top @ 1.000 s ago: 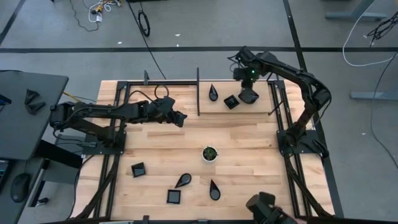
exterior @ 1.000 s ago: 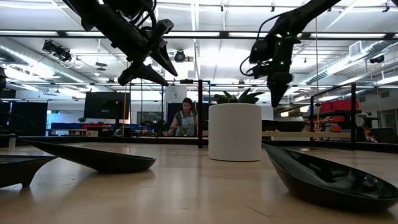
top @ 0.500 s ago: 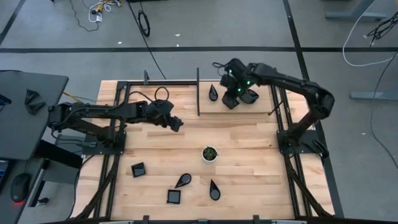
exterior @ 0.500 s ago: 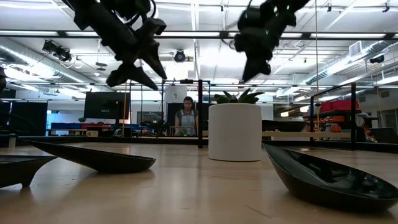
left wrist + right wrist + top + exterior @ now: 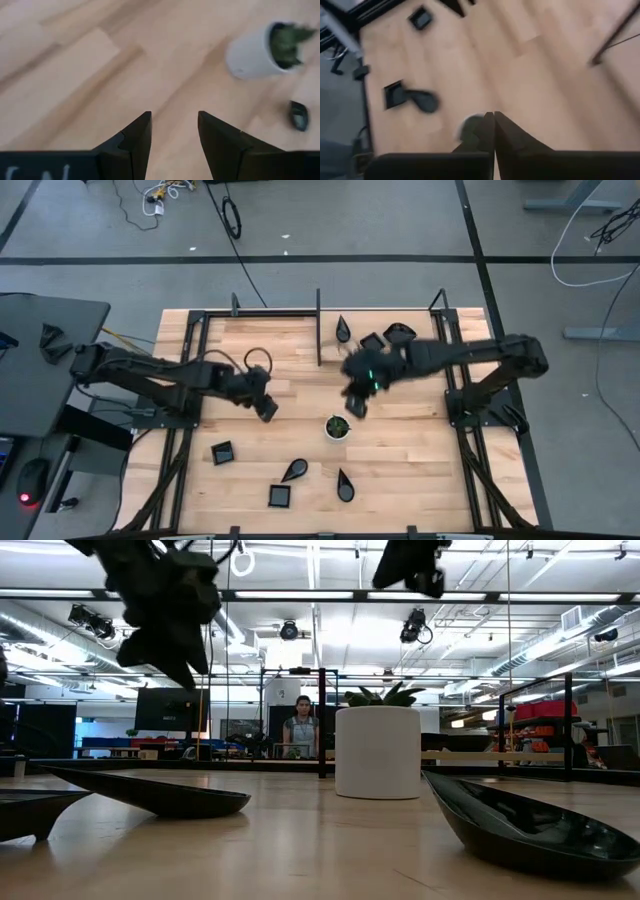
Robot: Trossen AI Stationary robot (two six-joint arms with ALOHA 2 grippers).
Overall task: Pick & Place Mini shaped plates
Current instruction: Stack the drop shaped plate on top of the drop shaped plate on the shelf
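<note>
On the pale wood table (image 5: 400, 450), glossy black teardrop plates (image 5: 345, 485) lie.

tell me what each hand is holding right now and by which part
Nothing. The left hand is open over bare wood; the right hand is shut with nothing between its fingers.

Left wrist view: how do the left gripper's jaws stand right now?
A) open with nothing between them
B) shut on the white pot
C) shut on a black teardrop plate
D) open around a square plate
A: the left gripper has its jaws parted, with only bare light wooden table showing between them.
</note>
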